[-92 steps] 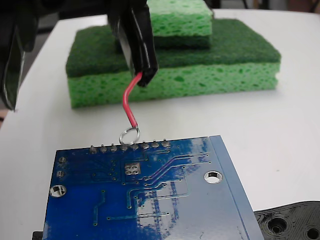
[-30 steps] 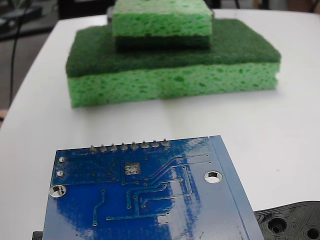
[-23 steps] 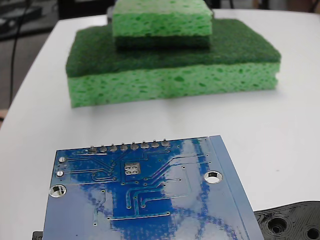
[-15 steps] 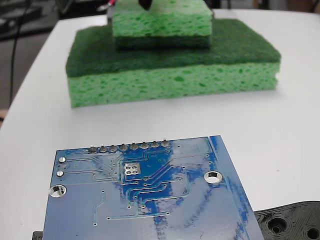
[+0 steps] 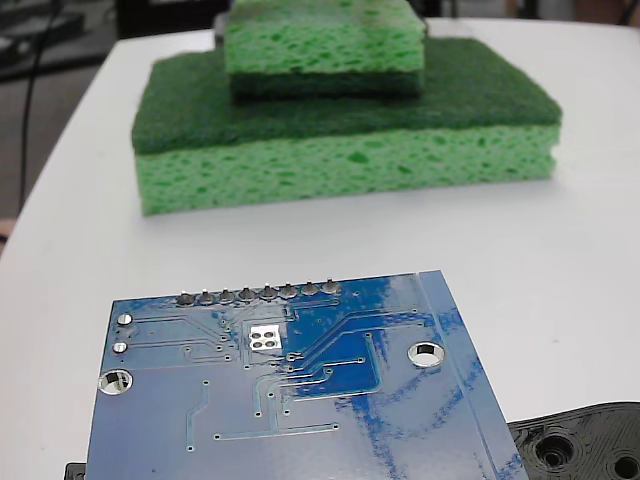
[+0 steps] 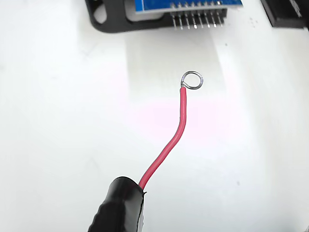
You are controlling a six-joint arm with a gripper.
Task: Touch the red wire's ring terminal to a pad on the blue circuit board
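The dark tip has left the sponges; red wire hangs short of blue circuit board, claw unseen.

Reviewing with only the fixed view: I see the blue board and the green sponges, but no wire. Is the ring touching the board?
Observer: No. In the wrist view the red wire ends in its ring, seen against bare white table, short of the blue circuit board.
Operator: Which edge of the board does it face?
Observer: The edge with the row of metal pins; a clear gap lies between ring and pins.
Operator: What holds the wire?
Observer: It comes out of a black sleeve at the bottom of the wrist view; no tool fingers show.
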